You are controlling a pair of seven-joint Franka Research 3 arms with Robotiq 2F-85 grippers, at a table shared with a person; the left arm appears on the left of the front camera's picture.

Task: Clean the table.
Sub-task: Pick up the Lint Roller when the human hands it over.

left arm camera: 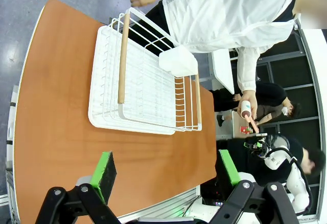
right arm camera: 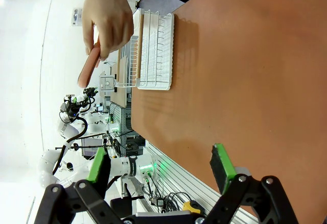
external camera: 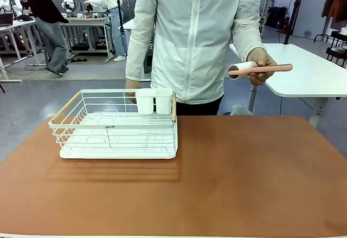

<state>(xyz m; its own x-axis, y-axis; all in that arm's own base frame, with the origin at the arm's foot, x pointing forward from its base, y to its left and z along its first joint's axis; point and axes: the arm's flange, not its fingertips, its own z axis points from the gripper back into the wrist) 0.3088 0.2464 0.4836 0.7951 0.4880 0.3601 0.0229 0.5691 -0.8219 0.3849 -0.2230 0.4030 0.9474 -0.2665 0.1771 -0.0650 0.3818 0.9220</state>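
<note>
The reddish-brown table [external camera: 227, 178] spreads across the front view, with its top also under both wrist cameras [left arm camera: 56, 112] [right arm camera: 245, 81]. A person in a white jacket stands at the far edge and holds a lint roller [external camera: 255, 70] with a pink handle and white roll in one hand, above and beyond the table's far right part. The roller also shows small in the left wrist view [left arm camera: 249, 116], and its pink handle [right arm camera: 88, 70] shows under the hand in the right wrist view. My left gripper [left arm camera: 166, 175] is open above the table's near edge. My right gripper [right arm camera: 161, 165] is open too, holding nothing.
A white wire dish rack [external camera: 116, 124] with wooden handles and a white cutlery cup [external camera: 154, 101] stands on the table's far left part. The person's other hand [external camera: 132, 84] is behind the rack. A white-topped table [external camera: 309, 70] stands behind at the right.
</note>
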